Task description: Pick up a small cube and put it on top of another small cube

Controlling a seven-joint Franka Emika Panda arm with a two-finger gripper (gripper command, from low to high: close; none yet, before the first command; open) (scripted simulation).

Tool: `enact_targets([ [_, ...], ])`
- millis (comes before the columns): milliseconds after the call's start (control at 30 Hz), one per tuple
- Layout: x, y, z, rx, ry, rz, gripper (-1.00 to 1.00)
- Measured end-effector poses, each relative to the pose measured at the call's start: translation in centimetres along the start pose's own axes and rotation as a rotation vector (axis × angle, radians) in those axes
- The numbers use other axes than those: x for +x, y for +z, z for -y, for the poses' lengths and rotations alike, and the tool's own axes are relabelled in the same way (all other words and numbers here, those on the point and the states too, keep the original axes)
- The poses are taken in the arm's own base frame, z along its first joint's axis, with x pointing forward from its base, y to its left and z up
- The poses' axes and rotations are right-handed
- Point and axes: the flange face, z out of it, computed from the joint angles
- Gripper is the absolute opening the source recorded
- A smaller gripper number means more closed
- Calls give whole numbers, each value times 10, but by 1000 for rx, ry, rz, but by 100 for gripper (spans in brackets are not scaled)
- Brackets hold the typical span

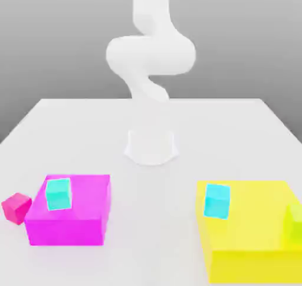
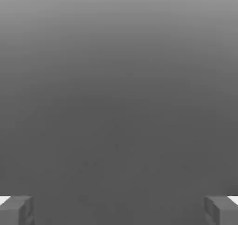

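The small hot-pink cube (image 1: 16, 207) rests on the white table, touching the left side of the big magenta block as seen in the exterior view. The small sky-cyan cube (image 1: 217, 200) stands on the yellow block (image 1: 253, 237) at the exterior view's right. The white arm (image 1: 150, 55) rises from its base at the table's middle and leaves the picture at the top. In the hand view my gripper (image 2: 119, 210) is open, its grey fingertips (image 2: 16, 210) far apart with plain grey background and nothing between them.
A greener turquoise cube (image 1: 58, 194) sits on the big flat magenta block (image 1: 74, 211). A lime-green cube (image 1: 295, 223) stands at the yellow block's right edge. The arm's round base (image 1: 151, 146) is at the table's middle.
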Motion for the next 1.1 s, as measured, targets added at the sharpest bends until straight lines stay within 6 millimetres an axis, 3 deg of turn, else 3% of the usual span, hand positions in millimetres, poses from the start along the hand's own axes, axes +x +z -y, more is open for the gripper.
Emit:
enact_targets([
  [267, 50, 38, -86, -60, -112, 35, 0],
  [533, 74, 94, -173, -125, -240, 113, 0],
  [800, 72, 158, -257, -183, -390, 232, 0],
  [1100, 39, 230, -347, -225, -582, 406, 0],
])
